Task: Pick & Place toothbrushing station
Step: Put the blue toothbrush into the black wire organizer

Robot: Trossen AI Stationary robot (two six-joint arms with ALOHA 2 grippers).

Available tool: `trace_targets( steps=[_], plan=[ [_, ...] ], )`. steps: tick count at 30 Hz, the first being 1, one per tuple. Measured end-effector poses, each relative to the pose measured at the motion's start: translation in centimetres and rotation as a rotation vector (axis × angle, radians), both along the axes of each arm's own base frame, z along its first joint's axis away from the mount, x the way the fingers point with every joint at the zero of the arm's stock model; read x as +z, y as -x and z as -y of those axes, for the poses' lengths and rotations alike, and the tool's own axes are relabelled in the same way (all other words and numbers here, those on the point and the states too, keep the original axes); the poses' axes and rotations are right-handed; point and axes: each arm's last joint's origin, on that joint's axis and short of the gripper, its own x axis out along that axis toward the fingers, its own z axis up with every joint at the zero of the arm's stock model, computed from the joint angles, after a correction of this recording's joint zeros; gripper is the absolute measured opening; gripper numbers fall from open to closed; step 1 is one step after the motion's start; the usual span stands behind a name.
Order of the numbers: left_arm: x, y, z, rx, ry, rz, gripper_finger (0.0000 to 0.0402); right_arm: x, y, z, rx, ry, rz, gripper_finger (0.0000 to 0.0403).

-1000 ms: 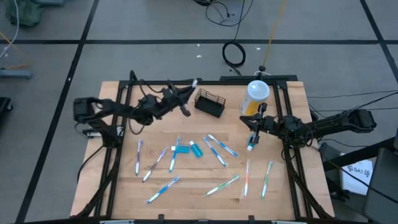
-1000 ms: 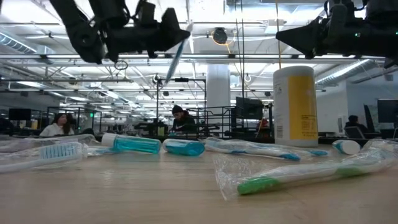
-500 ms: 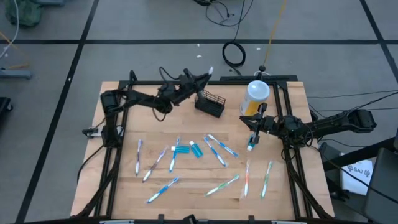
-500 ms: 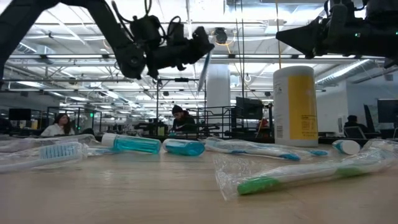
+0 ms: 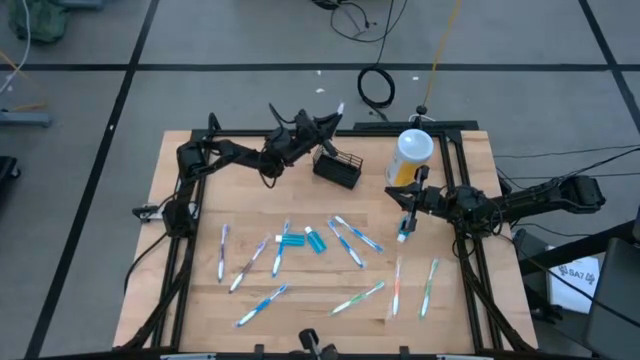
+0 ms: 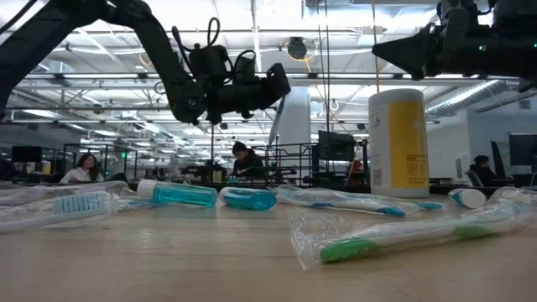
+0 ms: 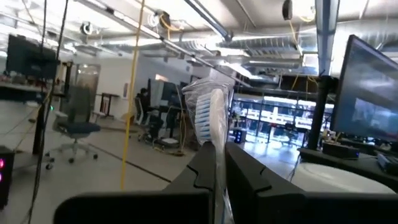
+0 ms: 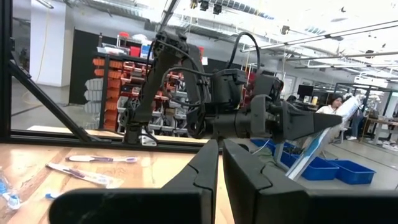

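The toothbrushing station (image 5: 338, 167), a small black wire caddy, stands on the table near its far edge. My left gripper (image 5: 325, 126) hovers just left of and beyond the caddy, shut on a toothbrush (image 7: 208, 115) in a clear wrapper. In the right wrist view the same toothbrush (image 8: 323, 140) slants below the left gripper. My right gripper (image 5: 400, 197) waits at the table's right, by the yellow bottle (image 5: 411, 156), shut with nothing between its fingers (image 8: 205, 162). My left gripper pinches the wrapped toothbrush between its two fingers on the shaft just below the bristle head (image 7: 217, 142). The head sticks out past the fingertips and slants upward. The handle (image 8: 301, 167) slants down below the fingers. The brush is lifted clear of the table and the caddy.
Several wrapped toothbrushes (image 5: 350, 240) and two small teal tubes (image 5: 292, 241) lie across the table's middle and near part. The tall yellow bottle with a white lid stands right of the caddy. Black frame rails (image 5: 190, 250) run along the table's sides. People sit in the room behind.
My left gripper has travelled toward the table's right and far edges, sinking a little, and now sits beside the caddy. It stayed shut on the toothbrush, which rode along clear of the table, with its slant changed a little.
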Motion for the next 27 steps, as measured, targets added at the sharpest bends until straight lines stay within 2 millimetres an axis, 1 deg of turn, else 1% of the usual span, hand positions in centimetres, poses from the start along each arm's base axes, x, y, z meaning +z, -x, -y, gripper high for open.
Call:
trace_targets(
  steps=[4,8,12,15,17,19,23,27],
  plan=[
    [-0.1,-0.1,0.1,-0.021,0.020,0.000,0.0007,-0.2,0.0,0.0,0.003,-0.012,-0.017,0.0020],
    [0.0,0.1,-0.2,-0.047,-0.029,-0.020,0.0025,-0.2,0.0,0.0,0.003,-0.014,-0.018,0.0020],
    [-0.1,0.5,-1.1,-0.161,-0.001,-0.018,0.0020,-0.2,-0.1,0.0,0.003,-0.014,-0.022,0.0020],
    [-0.1,1.3,-2.3,-0.312,0.020,-0.018,0.0007,-0.3,-0.1,0.0,0.003,-0.014,-0.023,0.0020],
    [0.1,1.9,-3.2,-0.424,0.055,-0.015,0.0007,-0.3,-0.1,0.0,0.003,-0.014,-0.023,0.0020],
    [0.4,2.4,-4.1,-0.494,0.067,-0.022,0.0014,-0.3,-0.1,0.0,0.003,-0.014,-0.023,0.0020],
    [0.4,3.0,-4.8,-0.554,0.045,-0.048,0.0012,-0.3,-0.1,0.0,0.003,-0.013,-0.023,0.0020],
    [0.2,2.8,-4.7,-0.585,0.005,-0.095,0.0008,-0.3,-0.1,0.0,0.002,-0.009,-0.024,0.0020]
  ],
)
